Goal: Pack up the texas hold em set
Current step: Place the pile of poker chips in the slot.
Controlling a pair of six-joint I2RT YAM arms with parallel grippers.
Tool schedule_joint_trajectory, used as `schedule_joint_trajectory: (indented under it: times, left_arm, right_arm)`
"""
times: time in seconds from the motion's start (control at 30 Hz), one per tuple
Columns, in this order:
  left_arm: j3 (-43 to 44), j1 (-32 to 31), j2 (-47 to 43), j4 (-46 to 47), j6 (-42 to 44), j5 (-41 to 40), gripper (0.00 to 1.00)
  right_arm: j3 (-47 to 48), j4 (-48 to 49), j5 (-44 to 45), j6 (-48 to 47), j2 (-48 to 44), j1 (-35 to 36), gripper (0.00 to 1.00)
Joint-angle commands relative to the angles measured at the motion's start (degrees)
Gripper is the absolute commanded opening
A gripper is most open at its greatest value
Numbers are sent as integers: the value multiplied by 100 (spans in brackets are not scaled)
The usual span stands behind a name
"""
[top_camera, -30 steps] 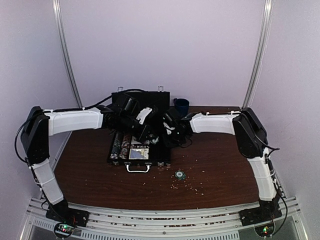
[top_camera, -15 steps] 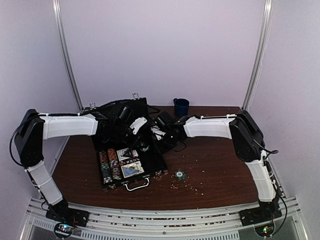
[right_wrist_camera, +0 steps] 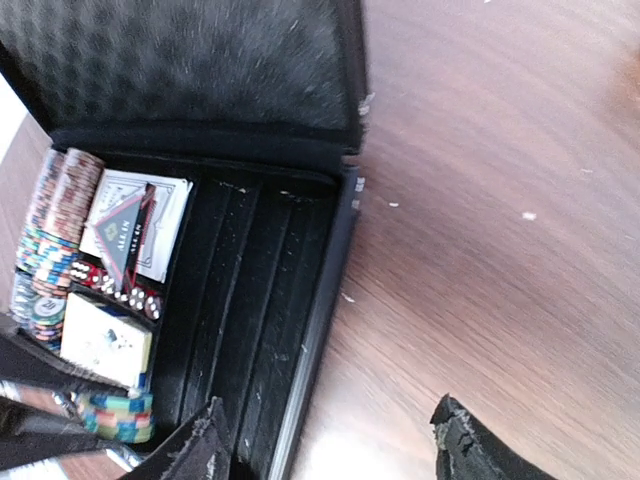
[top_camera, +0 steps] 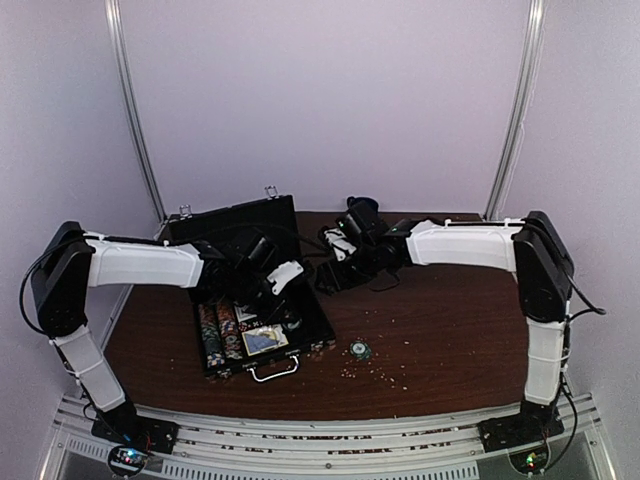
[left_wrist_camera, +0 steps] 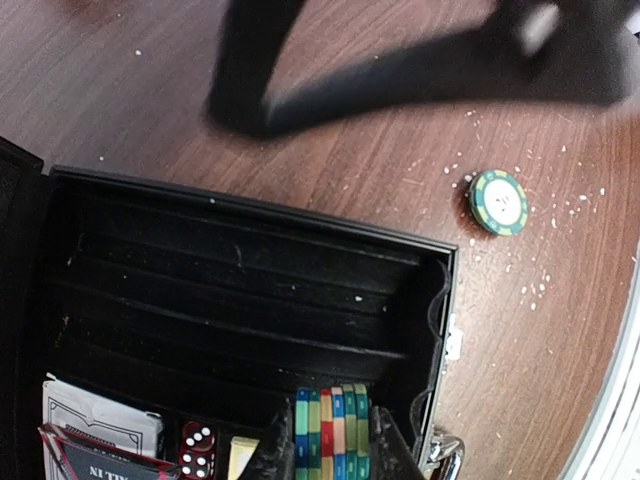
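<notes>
Left pincer point(left_wrist_camera: 333, 452), gripping a striped poker-chip stack point(left_wrist_camera: 333, 425), hangs over empty grooves point(left_wrist_camera: 230, 320) of the open black case point(left_wrist_camera: 250, 203), stack aligned lengthwise; right pincer point(right_wrist_camera: 335, 445) gapes.

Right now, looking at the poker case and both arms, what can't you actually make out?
Left wrist view: the chip stack in the left pincer runs off the bottom edge, so its count is unknown.
Left wrist view: a dark shape across the top is motion-blurred, unidentifiable.
Top view: the left arm covers part of the open case.
Right wrist view: print on the card deck is too small to read.
</notes>
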Motion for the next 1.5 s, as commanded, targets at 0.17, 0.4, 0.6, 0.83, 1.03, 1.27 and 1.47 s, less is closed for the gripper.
schedule_joint_trajectory:
  times: [0.17,0.4,0.6,0.83,1.03,1.27,1.47]
  left_arm:
    - [-172,-449,-34,334,-114,-633,0]
    - [-304,-629,74,535,-174,-839,0]
    - [-377,-851,231,614,-286,-1152,0]
    - [-557,-998,119,838,-357,-1837,0]
    - [-383,-1011,336,758,-354,-1068,0]
    - [-570,-1033,307,794,-858,-459,7]
    - [-674,-1033,300,776,-1109,-226,20]
  right_arm:
    - [-1531,891,416,677,-1407,-291,71]
    - [-2094,1025,471,884,-1864,-389,71]
    - [-2337,1110,535,1012,-2155,-426,71]
    - [-2524,1136,561,1071,-2358,-449,71]
    - [-2587,1075,517,1105,-2450,-454,71]
    - [-2816,1052,550,1124,-2652,-460,71]
    - [-2966,1045,582,1123,-2812,-487,71]
